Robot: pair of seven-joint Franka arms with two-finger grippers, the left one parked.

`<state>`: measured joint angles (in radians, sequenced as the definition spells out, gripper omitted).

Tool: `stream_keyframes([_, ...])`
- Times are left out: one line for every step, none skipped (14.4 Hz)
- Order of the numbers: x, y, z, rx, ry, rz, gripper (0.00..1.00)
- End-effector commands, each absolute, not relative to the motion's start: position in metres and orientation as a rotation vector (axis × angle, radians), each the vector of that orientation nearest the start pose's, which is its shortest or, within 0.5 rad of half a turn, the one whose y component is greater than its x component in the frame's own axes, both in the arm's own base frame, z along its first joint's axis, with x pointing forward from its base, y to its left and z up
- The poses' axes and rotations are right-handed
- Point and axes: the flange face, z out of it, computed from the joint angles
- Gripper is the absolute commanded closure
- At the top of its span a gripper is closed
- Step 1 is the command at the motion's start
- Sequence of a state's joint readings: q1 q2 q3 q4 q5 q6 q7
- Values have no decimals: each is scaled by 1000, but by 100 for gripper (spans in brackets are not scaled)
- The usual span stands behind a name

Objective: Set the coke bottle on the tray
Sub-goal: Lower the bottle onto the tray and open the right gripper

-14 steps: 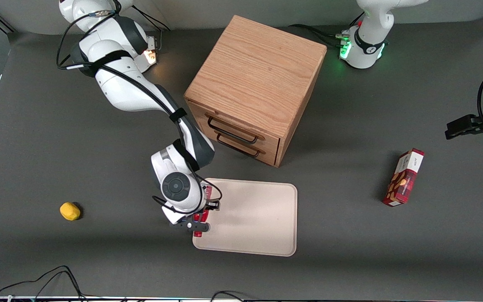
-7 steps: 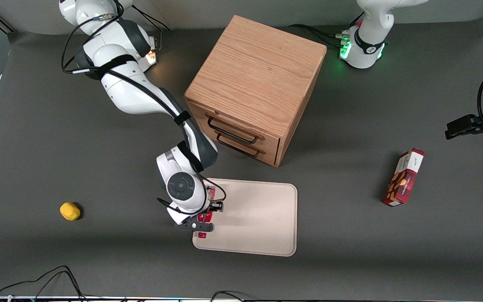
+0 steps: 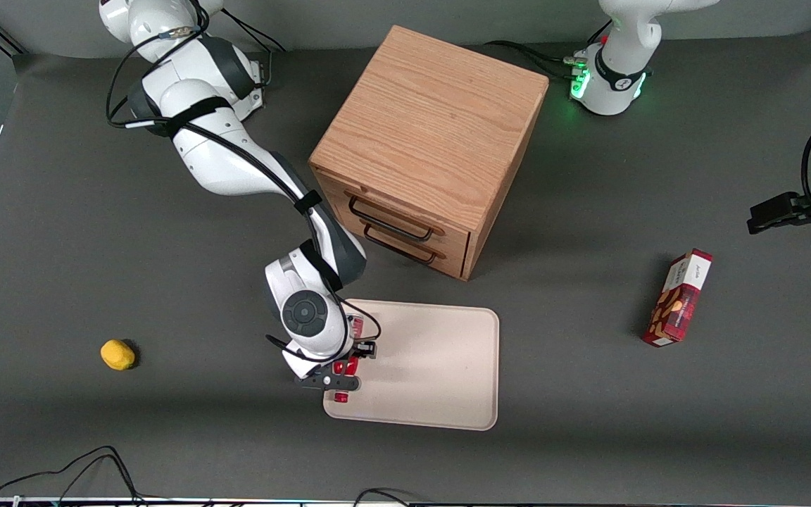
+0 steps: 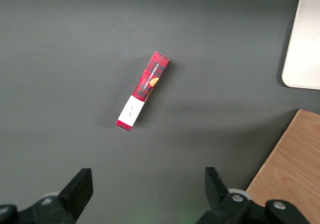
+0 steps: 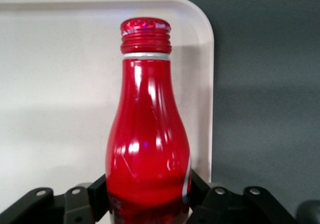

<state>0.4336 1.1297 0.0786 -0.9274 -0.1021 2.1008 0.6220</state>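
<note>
My right gripper (image 3: 341, 370) is shut on the coke bottle (image 5: 148, 134), a slim red bottle with a red cap; its fingers press both sides of the bottle's body. In the front view the bottle (image 3: 342, 367) lies level under the wrist, cap (image 3: 340, 397) toward the camera, over the working arm's end of the tray (image 3: 434, 366). The pale beige tray (image 5: 60, 84) fills the space under the bottle in the right wrist view, its rounded corner next to the cap. I cannot tell whether the bottle touches the tray.
A wooden drawer cabinet (image 3: 430, 141) stands farther from the camera than the tray. A red snack box (image 3: 679, 298) lies toward the parked arm's end and shows in the left wrist view (image 4: 143, 91). A yellow lemon-like object (image 3: 117, 354) lies toward the working arm's end.
My right gripper has lowered the bottle a little toward the tray's end. The grip has not changed.
</note>
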Motion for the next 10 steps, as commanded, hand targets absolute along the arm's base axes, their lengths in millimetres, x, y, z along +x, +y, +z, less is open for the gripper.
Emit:
stream_keyframes([710,364,188,-3119,158,-119,0])
stream_keyframes([711,364,190,-3116,158,-128,0])
stream_keyframes([711,363,189,-3119,159,-125,0])
stream_keyframes([710,363,187,-3121,159,-121,0])
stream_keyframes([710,363,187,-3121,159,-121,0])
stream_keyframes([710,363,187,-3121,159,-121,0])
stream_keyframes([710,363,188,-3121,158,-124,0])
stream_keyframes([710,363,189,-3121,158,-124,0])
stream_keyframes([710,363,191,-3121,158,-124,0])
stream_keyframes([711,363,196,-3121,158,-127,0])
